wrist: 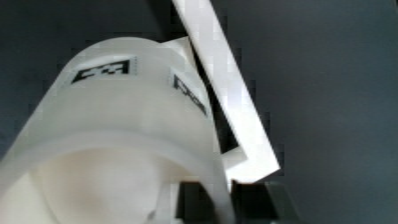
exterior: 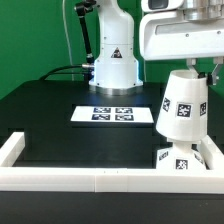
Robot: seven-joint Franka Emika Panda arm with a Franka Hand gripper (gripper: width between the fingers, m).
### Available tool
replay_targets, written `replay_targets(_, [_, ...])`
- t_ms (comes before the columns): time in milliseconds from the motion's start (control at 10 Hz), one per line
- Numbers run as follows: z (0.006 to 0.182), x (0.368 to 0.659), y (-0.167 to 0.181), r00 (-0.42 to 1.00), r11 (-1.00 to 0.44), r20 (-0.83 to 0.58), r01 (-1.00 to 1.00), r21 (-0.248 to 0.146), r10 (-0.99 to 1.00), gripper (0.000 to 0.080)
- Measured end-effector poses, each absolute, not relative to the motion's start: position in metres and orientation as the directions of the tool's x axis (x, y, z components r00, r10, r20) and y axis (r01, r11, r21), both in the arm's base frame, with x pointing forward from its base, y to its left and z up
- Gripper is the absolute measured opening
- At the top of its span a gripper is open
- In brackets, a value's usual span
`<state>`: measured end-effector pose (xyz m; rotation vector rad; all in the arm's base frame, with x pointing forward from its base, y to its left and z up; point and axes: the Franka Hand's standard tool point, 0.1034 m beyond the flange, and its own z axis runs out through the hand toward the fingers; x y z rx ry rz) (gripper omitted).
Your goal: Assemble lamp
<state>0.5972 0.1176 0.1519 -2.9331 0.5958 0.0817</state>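
White rail [exterior: 60, 178] nearest, running along front edge of black table [exterior: 60, 135]. Behind it, in corner at exterior view's right: base [exterior: 182, 160] w/ tags, partly hidden. Shade [exterior: 184, 104] up in air right above base, slightly tilted, tags showing. Gripper [exterior: 200, 70] at shade's top; clamped on it. Marker board [exterior: 112, 114] flat mid-table, near robot pedestal [exterior: 113, 68].

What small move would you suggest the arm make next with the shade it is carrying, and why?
Probably a slow, straight descent. In the exterior view the hand holds the shade in the air, slightly tilted, above a tagged white part in the corner of the white frame. Whether they are aligned cannot be told, so levelling the shade first seems wise.
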Motion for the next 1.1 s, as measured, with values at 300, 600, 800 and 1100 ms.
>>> replay_targets(300, [0.153, 0.598, 0.115, 0.921, -0.911, -0.08, -0.39, -0.134, -0.382, 0.0155])
replay_targets(600, [0.158, 0.594, 0.106, 0.924, -0.914, -0.077, -0.382, -0.137, -0.375, 0.0476])
replay_targets(800, [0.165, 0.586, 0.104, 0.918, -0.909, -0.095, -0.395, -0.133, -0.385, 0.0673])
replay_targets(1100, [0.176, 0.573, 0.109, 0.895, -0.895, -0.133, -0.438, -0.087, -0.425, 0.0698])
